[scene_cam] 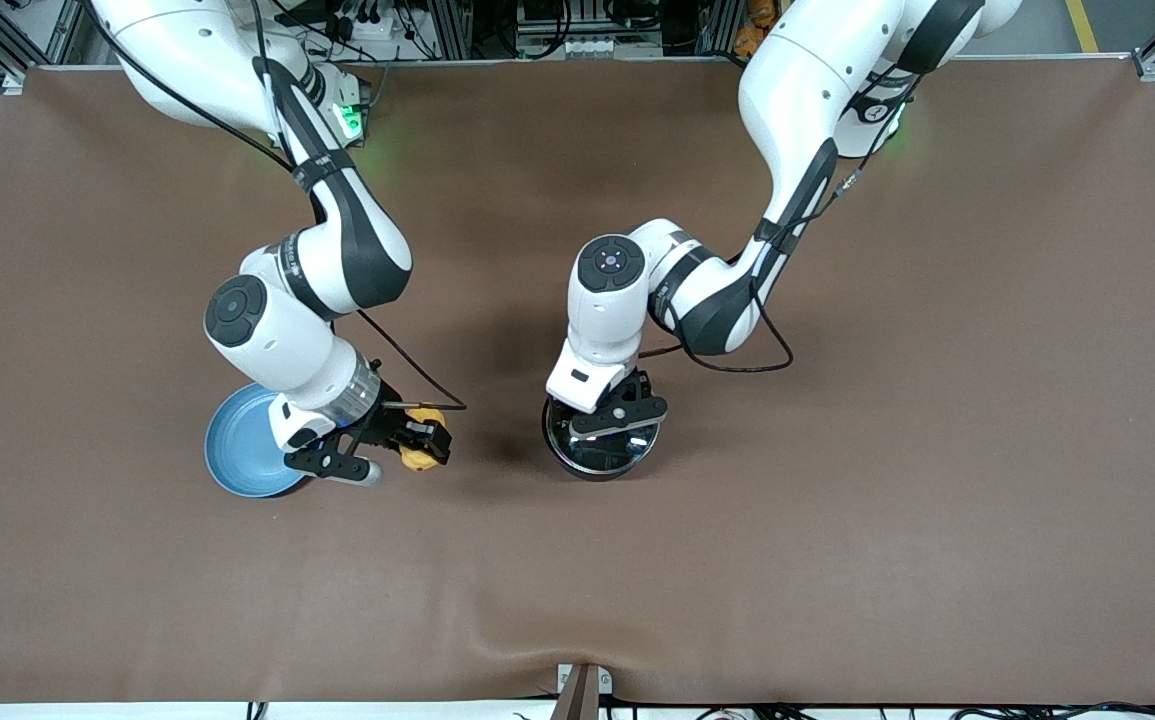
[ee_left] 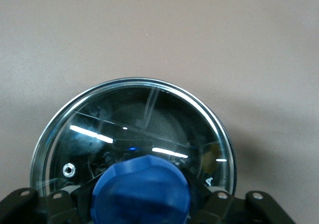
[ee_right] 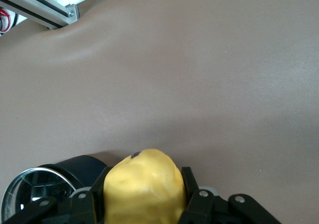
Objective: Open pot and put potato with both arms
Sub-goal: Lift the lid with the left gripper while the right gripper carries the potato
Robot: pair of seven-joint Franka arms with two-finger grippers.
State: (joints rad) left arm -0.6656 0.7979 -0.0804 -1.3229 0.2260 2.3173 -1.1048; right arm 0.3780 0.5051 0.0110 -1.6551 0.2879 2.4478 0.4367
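The black pot (scene_cam: 592, 462) stands mid-table with its glass lid (ee_left: 134, 129) on it. My left gripper (scene_cam: 609, 415) is down on top of the lid. Its fingers (ee_left: 205, 204) are on both sides of the lid's blue knob (ee_left: 142, 191), but it is not yet shut on the knob. My right gripper (scene_cam: 417, 437) is shut on the yellow potato (scene_cam: 420, 455), which fills the space between its fingers (ee_right: 192, 199). It holds the potato (ee_right: 142, 189) over the table between the blue plate (scene_cam: 242, 445) and the pot (ee_right: 75, 167).
The round blue plate lies toward the right arm's end of the table, partly under the right wrist. A black cable (scene_cam: 417, 370) loops from the right arm beside the gripper. The brown table cover (scene_cam: 837, 500) has a small ridge at its near edge.
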